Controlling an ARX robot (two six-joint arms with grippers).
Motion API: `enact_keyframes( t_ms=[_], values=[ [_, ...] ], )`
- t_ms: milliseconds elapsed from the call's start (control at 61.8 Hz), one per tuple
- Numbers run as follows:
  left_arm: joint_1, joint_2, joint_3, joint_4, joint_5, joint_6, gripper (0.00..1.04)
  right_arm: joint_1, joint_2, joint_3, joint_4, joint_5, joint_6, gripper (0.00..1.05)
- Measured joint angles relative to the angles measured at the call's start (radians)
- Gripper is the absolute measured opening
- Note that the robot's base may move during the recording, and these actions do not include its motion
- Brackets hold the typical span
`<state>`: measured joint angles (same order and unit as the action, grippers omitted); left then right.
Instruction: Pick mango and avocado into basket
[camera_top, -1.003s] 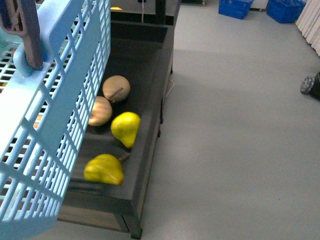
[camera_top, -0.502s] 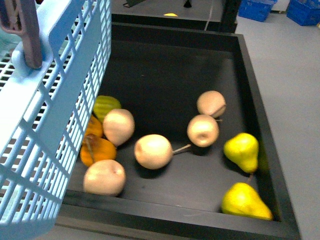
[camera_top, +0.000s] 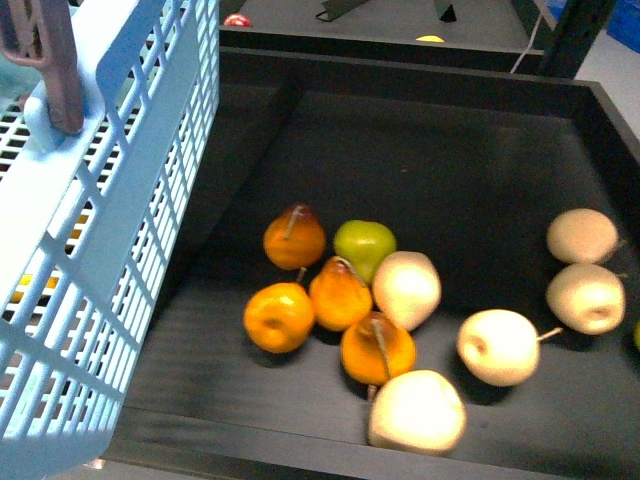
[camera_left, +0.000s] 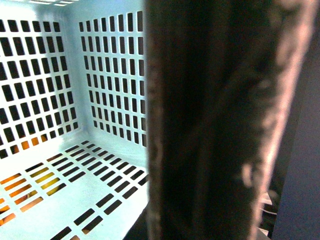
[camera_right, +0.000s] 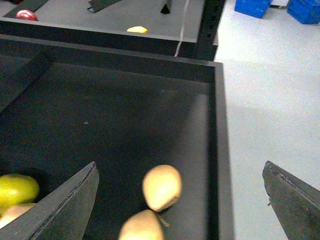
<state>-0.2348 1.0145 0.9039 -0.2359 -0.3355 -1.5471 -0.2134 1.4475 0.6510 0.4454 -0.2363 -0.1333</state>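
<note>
Front view, left to right: the basket (camera_top: 120, 250), light blue with lattice walls, fills the left edge, tilted, and its near wall covers the left side of the black tray (camera_top: 400, 68). One brown handle (camera_top: 50, 60) rises at the basket's top corner. A bare strip of tray floor lies between the basket wall and the fruit. Four orange fruits (camera_top: 278, 318) sit close together near the tray's middle, a green fruit (camera_top: 364, 245) touching their far side. Pale cream fruits follow: one (camera_top: 406, 288) against the orange group, one (camera_top: 416, 410) close to the near rim, one (camera_top: 497, 346) apart to the right, and two (camera_top: 585, 297) close to the right wall. The far half of the tray floor is open. Beyond the far rim lies a small red fruit (camera_top: 237, 19), too small to tell its kind.

Left wrist view: the basket's inside, floor (camera_left: 75, 200) and walls bare, with the blurred handle (camera_left: 220, 120) close before the lens. The left gripper cannot be made out, so whether it grips cannot be told.

Right wrist view: the right gripper (camera_right: 179, 163) hangs over the tray's right part, fingers (camera_right: 65, 205) spread wide and holding nothing. Grey floor (camera_right: 270, 100) runs outside the right rim (camera_right: 216, 125)
</note>
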Motion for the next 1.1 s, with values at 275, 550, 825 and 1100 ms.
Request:
enact_keyframes(
  t_ms=[275, 550, 825, 1100],
  values=[
    [-0.001, 0.001, 0.0, 0.0, 0.005, -0.002, 0.06, 0.0, 0.001, 0.0, 0.0, 0.002, 0.0, 0.97],
    [0.0, 0.0, 0.0, 0.0, 0.002, -0.001, 0.06, 0.0, 0.0, 0.001, 0.001, 0.003, 0.0, 0.97],
    [0.0, 0.001, 0.0, 0.0, 0.003, -0.002, 0.06, 0.0, 0.0, 0.0, 0.0, 0.002, 0.0, 0.97],
    [-0.001, -0.001, 0.001, 0.0, 0.001, -0.001, 0.06, -0.001, -0.001, 0.001, 0.001, 0.002, 0.0, 0.97]
  ],
)
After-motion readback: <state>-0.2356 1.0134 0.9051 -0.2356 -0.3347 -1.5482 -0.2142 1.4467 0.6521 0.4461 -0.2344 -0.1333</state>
